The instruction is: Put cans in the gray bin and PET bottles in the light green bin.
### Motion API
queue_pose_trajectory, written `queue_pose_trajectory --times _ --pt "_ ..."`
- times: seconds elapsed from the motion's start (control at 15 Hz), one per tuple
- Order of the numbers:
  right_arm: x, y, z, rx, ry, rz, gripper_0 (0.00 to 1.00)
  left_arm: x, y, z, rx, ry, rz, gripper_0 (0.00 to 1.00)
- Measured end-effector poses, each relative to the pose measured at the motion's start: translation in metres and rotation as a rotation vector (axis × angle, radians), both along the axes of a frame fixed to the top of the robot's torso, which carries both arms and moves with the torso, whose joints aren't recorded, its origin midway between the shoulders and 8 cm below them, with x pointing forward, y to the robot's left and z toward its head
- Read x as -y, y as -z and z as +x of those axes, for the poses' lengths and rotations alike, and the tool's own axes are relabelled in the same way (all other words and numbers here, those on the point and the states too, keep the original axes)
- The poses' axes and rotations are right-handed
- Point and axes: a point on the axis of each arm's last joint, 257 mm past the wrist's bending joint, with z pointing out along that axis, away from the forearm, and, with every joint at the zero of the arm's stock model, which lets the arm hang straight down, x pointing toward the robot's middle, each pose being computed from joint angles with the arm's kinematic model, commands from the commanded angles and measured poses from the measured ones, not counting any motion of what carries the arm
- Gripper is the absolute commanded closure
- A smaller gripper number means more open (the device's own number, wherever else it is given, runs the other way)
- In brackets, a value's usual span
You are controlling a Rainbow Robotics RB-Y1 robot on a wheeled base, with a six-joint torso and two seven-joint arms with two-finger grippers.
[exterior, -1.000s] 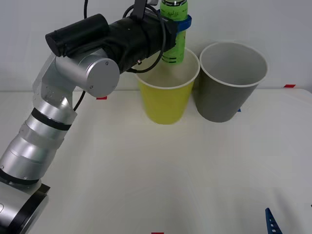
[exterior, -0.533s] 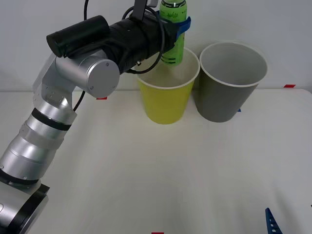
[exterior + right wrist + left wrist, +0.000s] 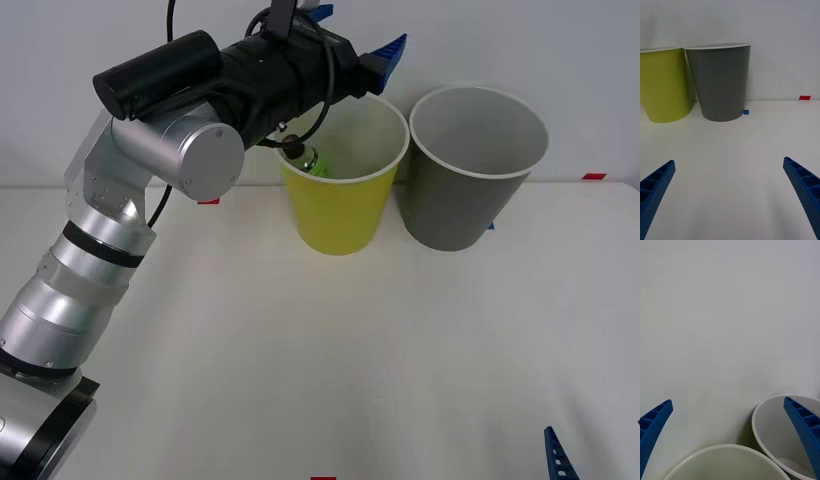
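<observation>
My left tool (image 3: 352, 32) top centre, spread wide — no longer holding the PET bottle (image 3: 305, 160), now dropped inside the light green bin (image 3: 340, 215), gray bin (image 3: 465, 200) beside it, right tool (image 3: 730, 195) spread wide over the counter (image 3: 350, 350).

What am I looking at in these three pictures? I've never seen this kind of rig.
This is a two-armed robot at a white table. The front view looks down from above the arms. Each of the other two comes from a camera on one wrist, with that arm's blue fingers at the bottom corners. The left gripper hangs open above the light green bin. Inside that bin lies a small green-labelled PET bottle. The gray bin stands beside it. The right gripper waits open, low over the table, facing both bins. Neither gripper holds anything.
</observation>
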Motion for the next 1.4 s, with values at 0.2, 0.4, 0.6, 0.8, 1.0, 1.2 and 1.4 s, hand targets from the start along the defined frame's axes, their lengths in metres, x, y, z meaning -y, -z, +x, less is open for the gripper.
queue_pose_trajectory --times 0.2,0.4,0.6,0.8,1.0,1.2,1.4 --pt "0.000 0.000 0.000 0.000 0.000 0.000 0.00 -0.001 -0.002 0.000 0.008 -0.003 0.000 0.00" --pt "0.000 0.000 0.000 0.000 0.000 0.000 0.00 -0.001 -0.002 0.000 0.008 -0.004 -0.003 0.00" --pt "0.000 0.000 0.000 0.000 0.000 0.000 0.00 -0.003 -0.012 -0.007 0.027 0.009 -0.001 0.00" --pt "0.000 0.000 0.000 0.000 0.000 0.000 0.00 -0.014 -0.015 -0.022 0.029 0.021 0.082 0.00" --pt "0.000 0.000 0.000 0.000 0.000 0.000 0.00 -0.026 -0.001 -0.045 0.021 0.033 0.083 0.00" --pt "0.000 0.000 0.000 0.000 0.000 0.000 0.00 -0.057 0.026 -0.074 -0.005 0.013 0.055 0.00" --pt "0.000 0.000 0.000 0.000 0.000 0.000 0.00 -0.082 0.046 -0.105 -0.018 -0.011 0.050 0.00"
